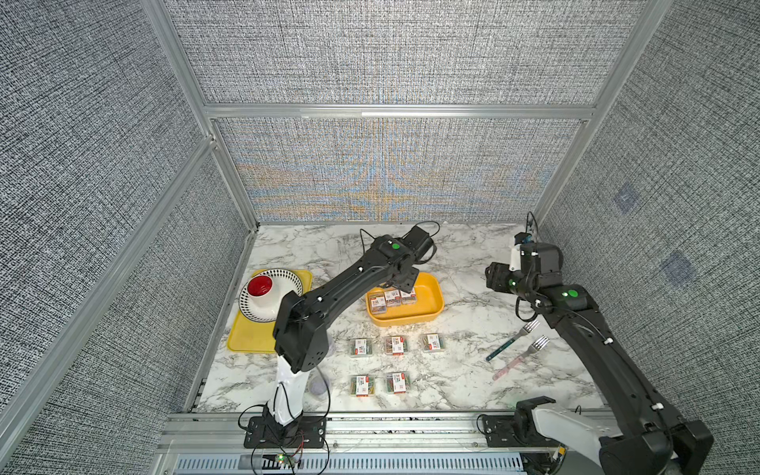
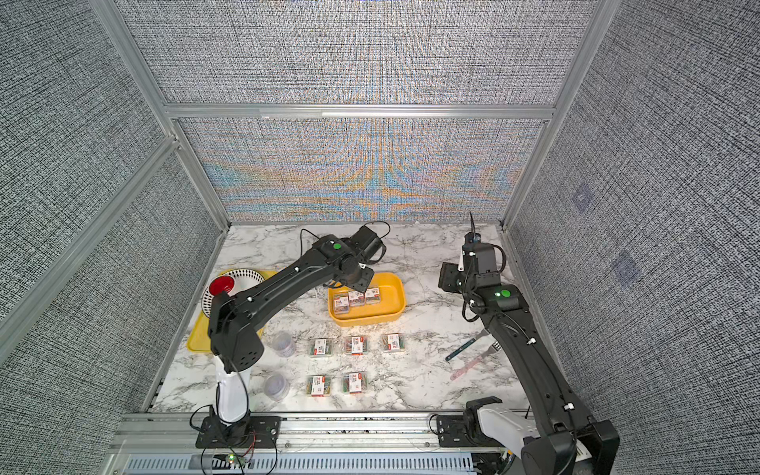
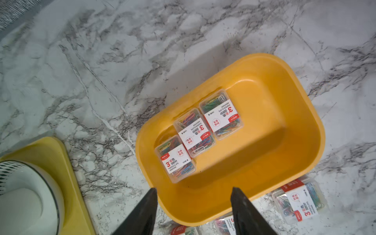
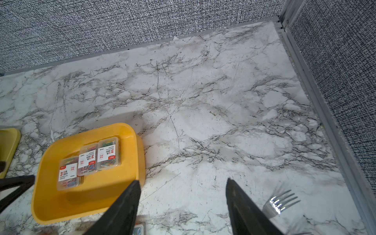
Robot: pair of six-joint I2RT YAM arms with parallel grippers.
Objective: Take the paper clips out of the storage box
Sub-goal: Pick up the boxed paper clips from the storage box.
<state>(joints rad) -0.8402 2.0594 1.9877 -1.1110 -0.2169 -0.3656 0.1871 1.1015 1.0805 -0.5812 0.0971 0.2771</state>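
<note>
Left hand (image 3: 193,189) hovers spread and empty over the box (image 3: 295,132) rim; right hand (image 4: 183,182) is spread and empty above the tabletop (image 4: 203,122). Three cases (image 3: 194,133) lie inside the box toward 10 o'clock. Only a top view shows both tubs (image 2: 283,344), at the box's 7 o'clock.

Lab test cell; panelled aluminium frame (image 1: 395,111)

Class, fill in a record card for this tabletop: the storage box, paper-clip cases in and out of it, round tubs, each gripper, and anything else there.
Storage box: deep yellow bin, upright on the marble table
Cases in box: three, side by side
Cases outside box: five, in two rows on the table
Round tubs: two, on the table
Left gripper: open, empty, above the box
Right gripper: open, empty, over bare marble
Other: two forks; bowl on plate on flat yellow tray
</note>
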